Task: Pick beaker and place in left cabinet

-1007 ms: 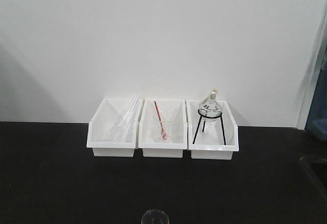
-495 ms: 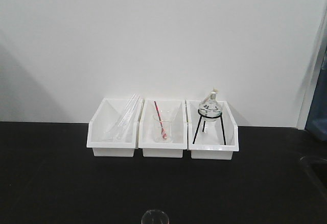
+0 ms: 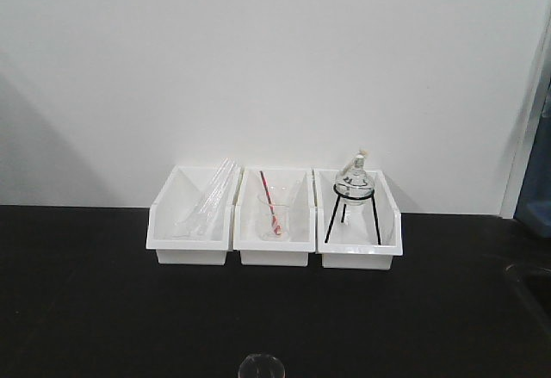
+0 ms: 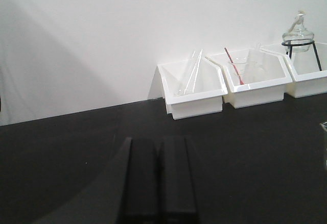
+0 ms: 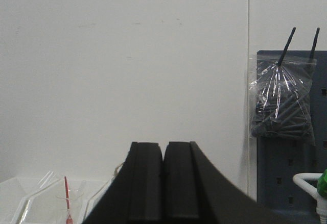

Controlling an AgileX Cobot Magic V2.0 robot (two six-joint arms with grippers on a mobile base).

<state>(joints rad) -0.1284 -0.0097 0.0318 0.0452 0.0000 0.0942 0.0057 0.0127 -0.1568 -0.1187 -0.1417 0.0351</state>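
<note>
At the very bottom edge of the front view, near the middle, the beaker point(image 3: 261, 366) shows only as a small round rim of clear glass, cut off by the frame, standing on a matte black counter point(image 3: 103, 309). It is well apart from three glossy white plastic bins set side by side against a plain white wall point(image 3: 258, 68). The left bin point(image 3: 191, 244) holds thin clear glass tubes point(image 3: 207, 204) leaning at a slant. The middle bin point(image 3: 274, 253) holds a clear cup with a red rod point(image 3: 272, 219). The right bin point(image 3: 357, 256) holds a round glass flask point(image 3: 355, 178) sitting on a black wire tripod point(image 3: 355, 194). Open black counter lies between the beaker and the bins. The left gripper point(image 4: 159, 178), with flat black fingers pressed together and holding nothing, hangs over the counter, to the left of the bins. The right gripper point(image 5: 163, 183) is likewise closed and empty, facing the wall; beside it hangs a blue pegboard point(image 5: 286, 173) with a clear plastic bag point(image 5: 283, 101) of dark pieces.
</note>
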